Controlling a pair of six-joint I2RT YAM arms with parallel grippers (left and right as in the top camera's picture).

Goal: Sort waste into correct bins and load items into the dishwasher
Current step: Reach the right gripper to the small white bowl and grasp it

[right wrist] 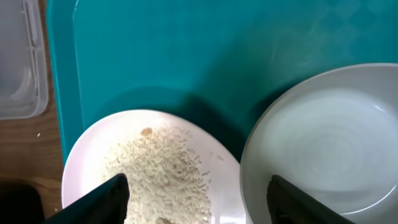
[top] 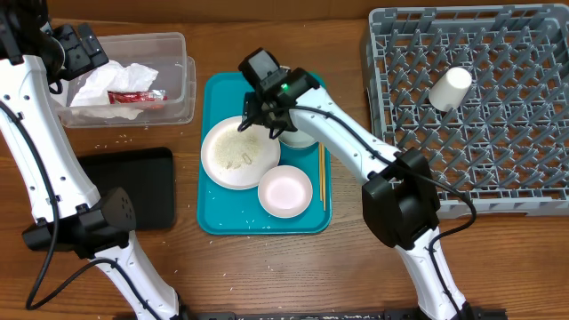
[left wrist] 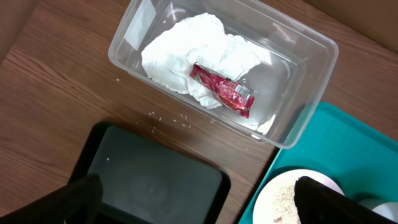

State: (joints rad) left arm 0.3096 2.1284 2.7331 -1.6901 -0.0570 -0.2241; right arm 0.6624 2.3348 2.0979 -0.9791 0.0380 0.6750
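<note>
White dishware sat right under the right gripper (right wrist: 198, 186). Its jaws were spread wide and held nothing, with one finger (right wrist: 102, 199) over the rice-covered side of the large plate (right wrist: 155, 168) and the other over the near rim of the grey bowl (right wrist: 329, 143). The gap between them straddled the spot where the plate's edge and the bowl's rim seemed to touch, so neither was lined up for a pinch. In the wrist view the plate lay down and to the left of the jaws, and the bowl to the right. I judged that the coming move turned on which rim the wrist shifted toward, and the bowl's rim looked the closer.

Both stood on the teal tray (top: 213, 107), with the smaller dish (top: 284, 191) just beside the plate. The chopsticks (top: 322, 176) lay by the tray's right side, their long axis parallel to that edge. The right arm was plainly the nearer to all of these.

Farther left, the left gripper (left wrist: 198, 186) hung released and empty near the clear tub (left wrist: 323, 56), which held the napkin (left wrist: 186, 56) and the red wrapper (left wrist: 221, 90). The black tray (left wrist: 155, 180) beside it showed no waste. Farthest right, the cup (top: 450, 89) lay in the rack (top: 498, 169).
</note>
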